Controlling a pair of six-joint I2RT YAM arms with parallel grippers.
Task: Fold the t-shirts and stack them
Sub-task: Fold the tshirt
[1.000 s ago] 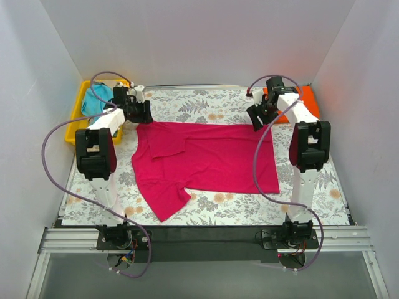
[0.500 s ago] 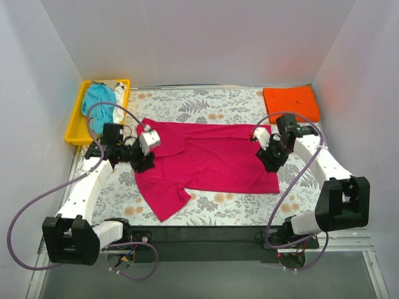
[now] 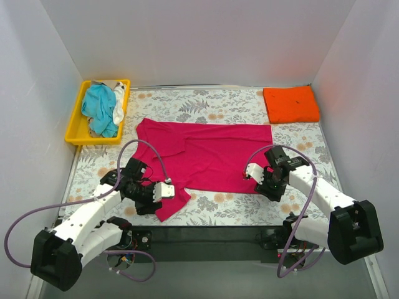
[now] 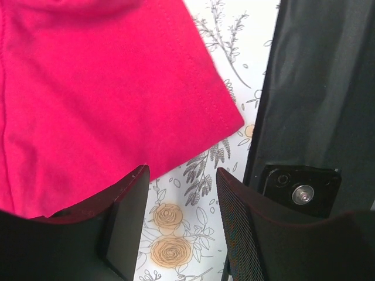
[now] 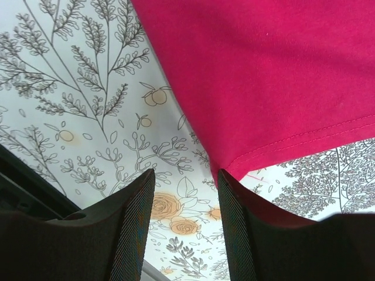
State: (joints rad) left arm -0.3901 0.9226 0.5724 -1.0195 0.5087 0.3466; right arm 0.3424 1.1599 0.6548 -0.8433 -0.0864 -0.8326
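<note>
The left gripper (image 4: 181,190) is hovering with fingers spread over the near-left sleeve tip of the magenta-pink t-shirt (image 3: 212,152), which is lying flat mid-table. Only floral table (image 4: 202,167) is showing between its fingers, so I judge it should be sliding onto the cloth before closing. The right gripper (image 5: 186,184), also spread, is sitting at the near-right hem corner, needing a similar nudge inward.

- A magenta-pink cloth t-shirt (image 4: 99,99) is lying flat, its stitched hem corner pointing right.
- The left gripper (image 4: 181,173) is hanging with its dark fingers (image 4: 126,222) apart over a white floral-printed table cover (image 4: 234,35).
- A black flat panel (image 4: 322,76) is running down the right side, carrying a black block with a silver screw (image 4: 302,190).
</note>
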